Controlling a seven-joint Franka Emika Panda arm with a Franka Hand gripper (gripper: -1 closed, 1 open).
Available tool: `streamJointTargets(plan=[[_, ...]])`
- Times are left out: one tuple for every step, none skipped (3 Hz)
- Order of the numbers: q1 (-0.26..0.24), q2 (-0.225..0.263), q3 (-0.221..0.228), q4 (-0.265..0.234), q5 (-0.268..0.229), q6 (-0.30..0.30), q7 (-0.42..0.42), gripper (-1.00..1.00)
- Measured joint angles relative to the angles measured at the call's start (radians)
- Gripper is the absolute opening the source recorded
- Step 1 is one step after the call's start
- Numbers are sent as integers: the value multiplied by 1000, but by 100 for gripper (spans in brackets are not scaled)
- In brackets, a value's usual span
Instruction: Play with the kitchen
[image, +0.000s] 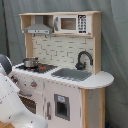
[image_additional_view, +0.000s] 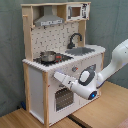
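Standing at the centre of the first exterior view, the kitchen is showing its full front: a grey hood and a microwave are sitting on the upper shelf, a tiled back panel is running below them, and a black faucet is arching over the grey sink toward the first exterior view's right. A small metal pot is resting on the stovetop toward the first exterior view's left, and a lower door with a dark window is facing forward beneath the sink. The white arm is filling the lower corner at the first exterior view's left, hiding part of the oven front; its tool end is not appearing here. In the second exterior view, the kitchen is standing on a wooden table, seen from its stove side, with the pot on the stovetop and the faucet behind it. The arm is reaching in from the second exterior view's right, and the gripper is pointing at the front panel just above the oven door, close to the knob row; whether it is touching the panel, and whether its fingers are parted or together, I cannot tell.
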Motion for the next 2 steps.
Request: streamJointTargets(plan=[[0, -1, 0, 1, 0, -1, -109, -100], [0, -2, 0, 3, -1, -1, -215, -100]])
